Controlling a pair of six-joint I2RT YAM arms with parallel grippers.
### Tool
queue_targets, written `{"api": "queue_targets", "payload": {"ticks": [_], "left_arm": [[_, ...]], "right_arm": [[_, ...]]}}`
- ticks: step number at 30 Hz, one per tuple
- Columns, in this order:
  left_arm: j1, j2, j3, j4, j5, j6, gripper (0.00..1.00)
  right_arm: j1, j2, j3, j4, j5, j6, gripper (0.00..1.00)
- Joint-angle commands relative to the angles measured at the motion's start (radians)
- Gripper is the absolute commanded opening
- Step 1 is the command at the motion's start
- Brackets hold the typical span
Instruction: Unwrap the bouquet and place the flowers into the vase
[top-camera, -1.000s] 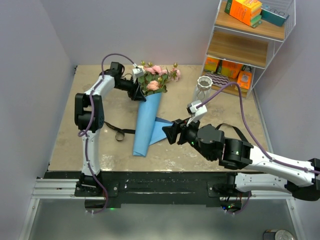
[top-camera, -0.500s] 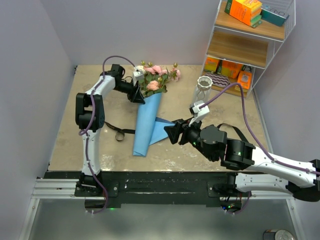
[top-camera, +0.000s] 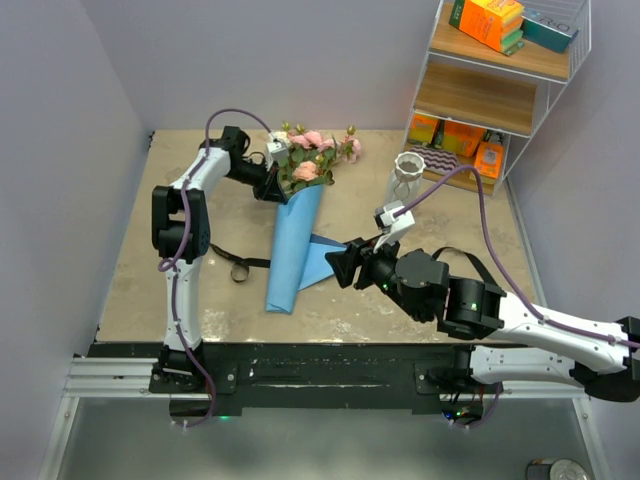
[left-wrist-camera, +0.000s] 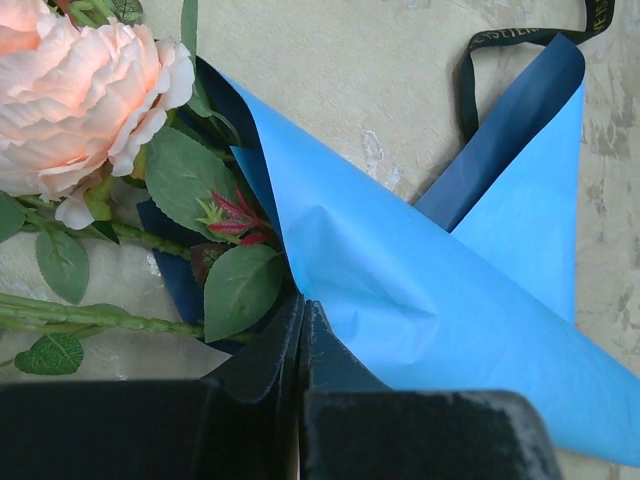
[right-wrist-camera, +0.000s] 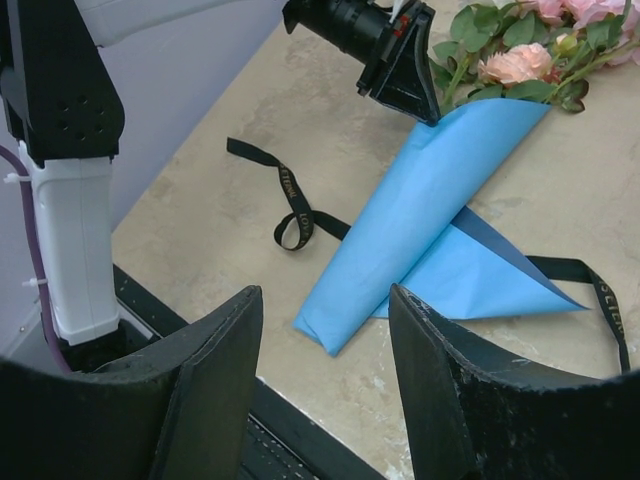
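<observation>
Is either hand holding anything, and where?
Left hand pinches the blue paper's upper rim beside the flowers; right hand open, empty.

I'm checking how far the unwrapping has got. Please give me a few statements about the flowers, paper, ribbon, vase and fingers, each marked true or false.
1. The flowers are in the vase. False: they lie in the blue paper on the table, and the vase stands apart from them.
2. The left fingers are closed on the paper's rim. True.
3. The right fingers grip the ribbon. False: they are open and hold nothing.
4. The ribbon lies loose on the table. True.
5. The vase has tipped over. False: it stands upright.
</observation>
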Motion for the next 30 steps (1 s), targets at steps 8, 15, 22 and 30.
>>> {"api": "queue_targets", "payload": {"ticks": [8, 15, 22, 30], "left_arm": [[0.001, -0.178, 0.055, -0.171, 0.100, 0.064, 0.00], [0.001, -0.252, 0.049, -0.225, 0.157, 0.068, 0.04], [0.001, -0.116, 0.146, -0.279, 0.076, 0.145, 0.59], [0.000, 0.039, 0.263, -0.264, 0.010, 0.133, 0.61]], "right_arm": [[0.000, -0.050, -0.011, 0.027, 0.026, 0.023, 0.55], [0.000, -0.081, -0.031, 0.012, 0.038, 0.036, 0.54], [0.000, -0.087, -0.037, 0.003, 0.031, 0.040, 0.62], [0.000, -0.087, -0.042, 0.027, 0.003, 0.010, 0.64]]}}
